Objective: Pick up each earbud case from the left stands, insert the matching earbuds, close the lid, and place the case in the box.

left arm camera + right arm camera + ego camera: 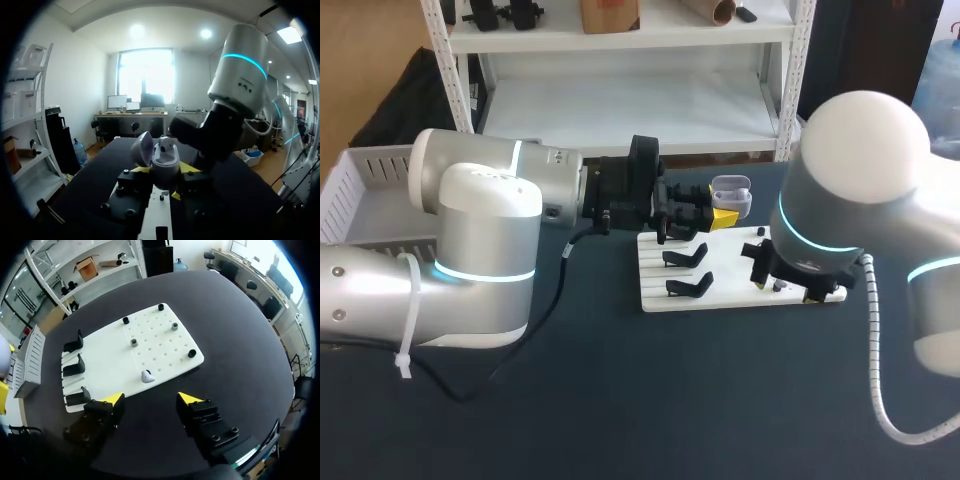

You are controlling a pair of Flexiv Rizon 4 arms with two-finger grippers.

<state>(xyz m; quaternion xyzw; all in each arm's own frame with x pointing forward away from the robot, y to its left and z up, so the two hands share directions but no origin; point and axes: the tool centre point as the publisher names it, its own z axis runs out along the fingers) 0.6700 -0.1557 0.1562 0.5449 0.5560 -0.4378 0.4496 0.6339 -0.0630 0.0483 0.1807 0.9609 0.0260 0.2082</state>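
One earbud case [165, 161] is clamped in your left hand [164, 172]: the yellow tips press it from both sides, and its lid [142, 148] stands open, tipped to one side. From the head view you see that hand [724, 210] holding the case [731, 194] in the air over the far edge of the white board [720, 300], above the row of black stands [686, 257]. A small white shape sits in the top of the case, but you cannot tell for sure that it is an earbud.

Your right hand [151, 399] hangs over the board [160, 347] with its fingers apart and gripping nothing. A single white earbud [146, 376] lies on the board just ahead of the gap between them, touching neither finger. Beyond it, small black and grey pegs [134, 342] stand apart from each other on the board, and three black stands [74, 367] line the end nearest the box [31, 360].

That white slatted box [360, 190] sits at the left edge of the dark counter [670, 400], well apart from the case.
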